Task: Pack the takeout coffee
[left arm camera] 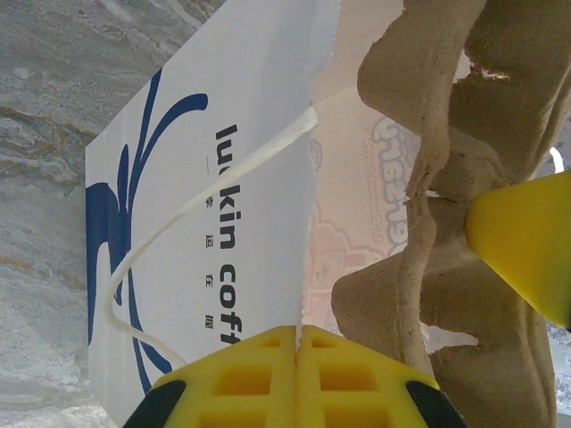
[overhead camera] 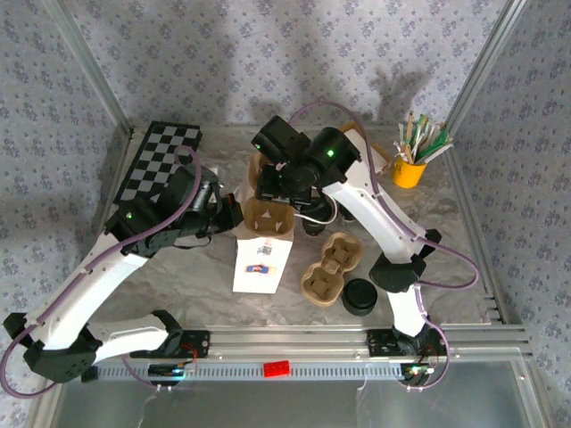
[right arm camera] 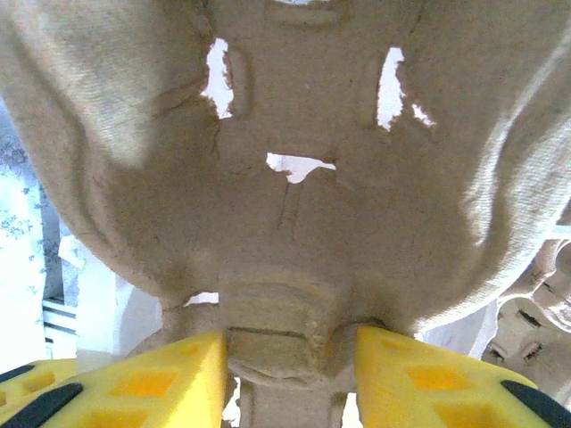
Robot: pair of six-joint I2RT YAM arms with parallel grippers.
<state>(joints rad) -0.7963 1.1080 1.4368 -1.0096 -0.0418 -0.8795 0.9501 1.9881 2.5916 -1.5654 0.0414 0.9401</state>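
Pinching the rim of the Luckin paper bag (left arm camera: 178,205) with my left tool (left arm camera: 297,361), shut tight, I hold its mouth up off the desk (overhead camera: 464,214) so the pulp cup carrier (right arm camera: 285,178) can slide in. My right tool (right arm camera: 290,357) straddles the carrier's centre rib at the bag mouth; whether it grips or merely flanks it, I cannot tell.
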